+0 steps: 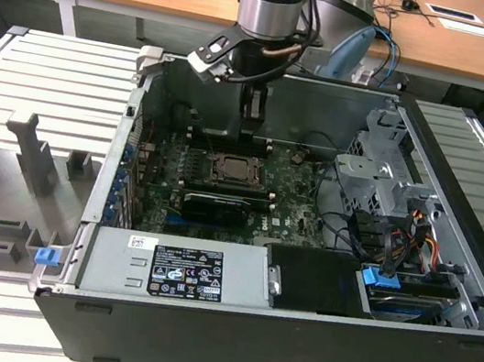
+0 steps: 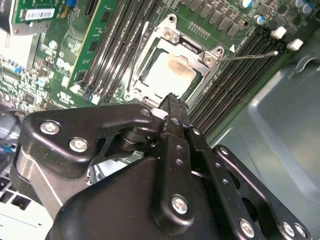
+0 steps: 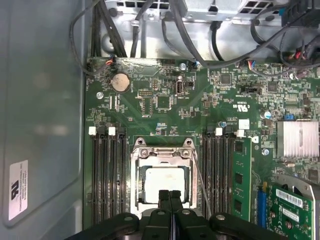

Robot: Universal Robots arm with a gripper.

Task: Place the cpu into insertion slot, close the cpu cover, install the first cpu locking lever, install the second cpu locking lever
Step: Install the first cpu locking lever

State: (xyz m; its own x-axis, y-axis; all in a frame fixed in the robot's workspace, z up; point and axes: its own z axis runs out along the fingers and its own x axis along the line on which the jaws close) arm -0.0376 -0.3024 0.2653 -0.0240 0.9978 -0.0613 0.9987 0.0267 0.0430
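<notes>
The pale silver cpu [image 3: 165, 182] [image 2: 170, 75] lies in the insertion slot [image 1: 234, 170] on the green board. The silvery cpu cover [image 3: 161, 154] [image 2: 192, 50] is down over it, framing the chip in its window. One thin wire locking lever [image 3: 201, 187] [image 2: 250, 55] sticks out at an angle across the memory slots. Another wire lever [image 2: 136, 62] runs along the socket's opposite side. My gripper [image 1: 250, 122] [image 2: 173, 98] [image 3: 170, 194] hangs above the socket's edge, fingers shut together with nothing between them.
Long black memory slots [image 3: 107, 175] flank the socket on both sides. A green expansion card [image 3: 295, 210] stands nearby. The case wall [image 2: 280, 115] is close beside the gripper. A power supply [image 1: 172, 267], a drive cage [image 1: 381, 181] and cables [image 1: 390, 243] fill the case.
</notes>
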